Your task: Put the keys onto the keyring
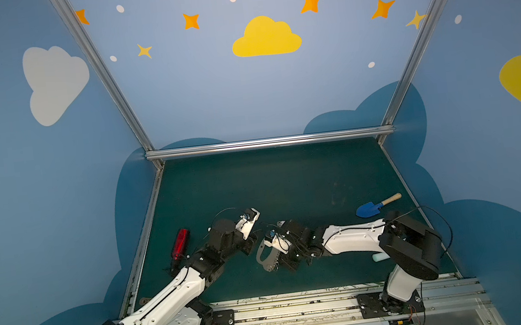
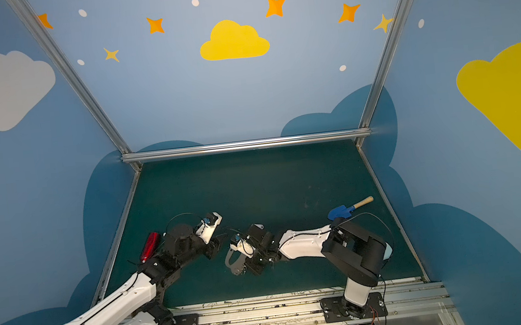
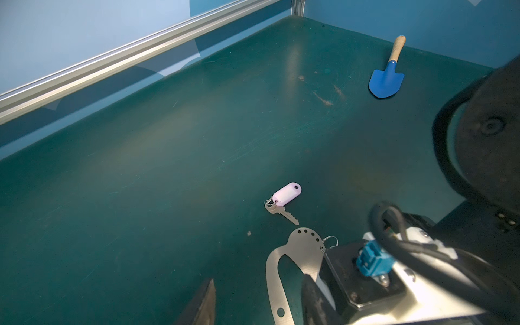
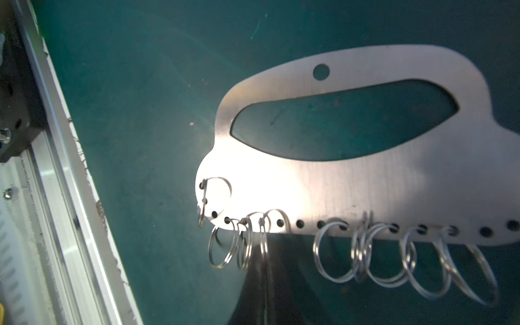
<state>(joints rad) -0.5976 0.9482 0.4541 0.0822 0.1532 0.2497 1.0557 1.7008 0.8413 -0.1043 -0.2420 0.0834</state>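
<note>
1. Noted keyring [image 1: 268, 264] flat on tabletop [image 1: 288, 180], front-centre, partly under right arm [image 1: 351, 238] in both top views. Only grey outline vis. there [image 2: 236, 268].
2. Resolved best in right wrist view: keyring [image 4: 365, 183] surface w/ oblong cutout, row of rim holes, split rings [image 4: 360, 253] hanging off holed edge.
3. Logged right tool [image 4: 263, 264] as fully closed, tips at the ring row. Cannot tell whether a ring is pinched btwn them.
4. Found key [image 3: 282, 211] clearly in left wrist view only: silver blade, pale oblong head, lying on tabletop just beside rounded holed end of keyring [image 3: 306, 247], on its far side from the robot bases.
5. Logged left tool [image 3: 257, 281] w/ jaws apart, nothing held. Handle band of keyring seen btwn the two dark fingers [image 3: 205, 301]; cannot tell if straddled or just below them.
6. Noted blue trowel [image 1: 368, 209] far right on tabletop, well apart from keyring; also vis. in left wrist view [image 3: 385, 81].
7. Noted red gadget [image 1: 180, 244] beside left arm, top views only [image 2: 150, 246].
</note>
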